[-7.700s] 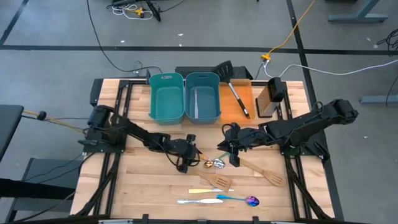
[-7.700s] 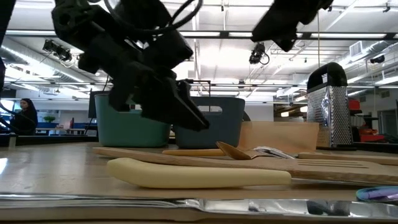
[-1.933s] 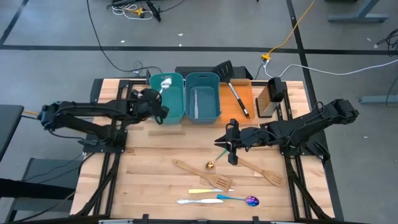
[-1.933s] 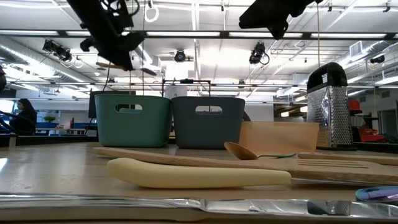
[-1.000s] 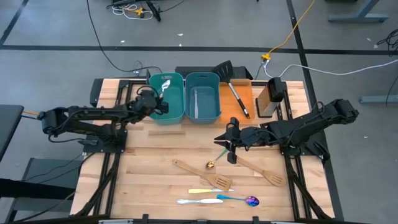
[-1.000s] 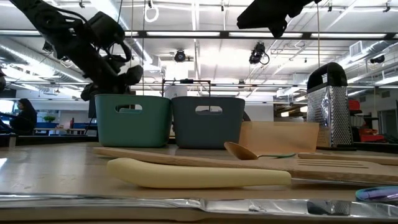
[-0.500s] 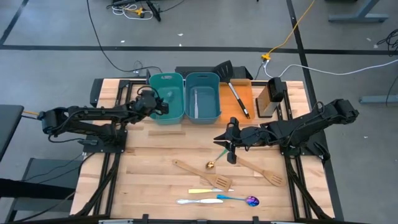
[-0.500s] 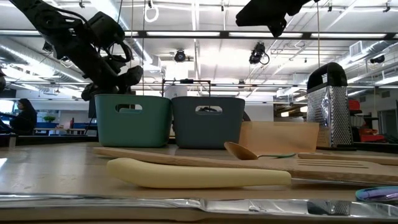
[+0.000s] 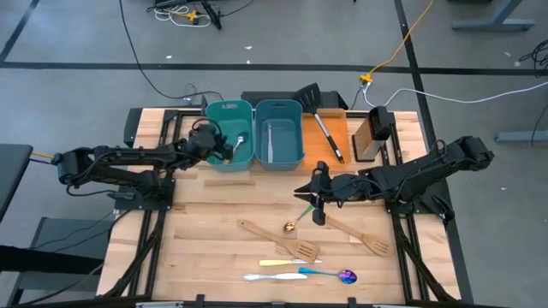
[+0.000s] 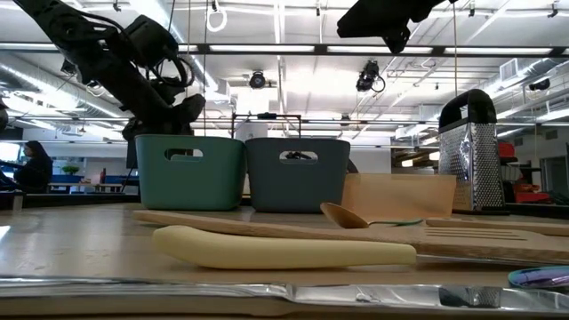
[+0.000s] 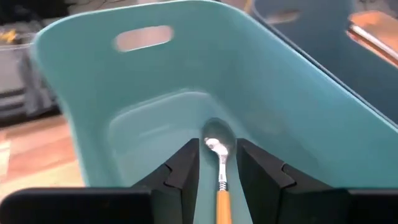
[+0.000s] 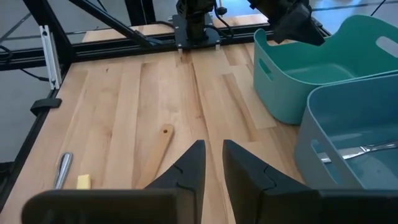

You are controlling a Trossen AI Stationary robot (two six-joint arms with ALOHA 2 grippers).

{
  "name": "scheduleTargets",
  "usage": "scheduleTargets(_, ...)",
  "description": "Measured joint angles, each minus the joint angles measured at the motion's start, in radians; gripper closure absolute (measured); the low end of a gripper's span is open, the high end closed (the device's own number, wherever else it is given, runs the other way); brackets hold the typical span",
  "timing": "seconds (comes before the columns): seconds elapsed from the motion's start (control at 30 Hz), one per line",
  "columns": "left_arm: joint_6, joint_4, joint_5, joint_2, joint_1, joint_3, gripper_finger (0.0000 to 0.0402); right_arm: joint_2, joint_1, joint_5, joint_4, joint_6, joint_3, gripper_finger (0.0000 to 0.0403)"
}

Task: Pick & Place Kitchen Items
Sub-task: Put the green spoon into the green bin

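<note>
Looking down at the upper left of the frame, we see the left tool over the left teal bin, its fingers parted and holding nothing; a silver spoon lies inside on the bin floor. The right tool hovers mid-desk, fingers slightly apart, empty. Lower centre, two wooden spatulas, a gold spoon and a purple spoon lie on the desk.

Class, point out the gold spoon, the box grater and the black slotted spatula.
gold spoon (image 9: 290,227), high view, on its bowl.
box grater (image 10: 470,151), low view, on its metal face.
black slotted spatula (image 9: 307,93), high view, on its blade.
</note>
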Motion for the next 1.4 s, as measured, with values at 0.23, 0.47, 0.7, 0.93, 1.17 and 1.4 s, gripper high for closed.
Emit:
scheduleTargets(0.23, 0.122, 0.134, 0.173, 0.000, 0.000, 0.000, 0.0288, 0.000, 0.000, 0.000, 0.000, 0.004, 0.000, 0.0334)
scheduleTargets(0.47, 0.212, 0.212, 0.409, -0.001, -0.002, 0.000, 0.0287, 0.000, 0.000, 0.000, -0.010, 0.019, 0.000, 0.0334)
scheduleTargets(0.7, 0.222, 0.217, 0.586, -0.001, -0.002, 0.000, 0.0287, 0.000, 0.000, 0.000, -0.013, 0.019, 0.000, 0.0334)
scheduleTargets(0.93, 0.257, 0.274, 0.682, -0.001, -0.056, 0.000, 0.0287, 0.000, 0.000, -0.003, -0.075, 0.026, 0.000, 0.0334)
scheduleTargets(1.17, 0.268, 0.386, 0.691, -0.001, -0.187, 0.001, 0.0287, 0.005, 0.000, -0.004, -0.131, 0.053, 0.000, 0.0334)
scheduleTargets(1.4, 0.268, 0.431, 0.669, -0.001, -0.276, 0.001, 0.0287, 0.094, 0.000, -0.055, -0.129, 0.049, 0.000, 0.0334)
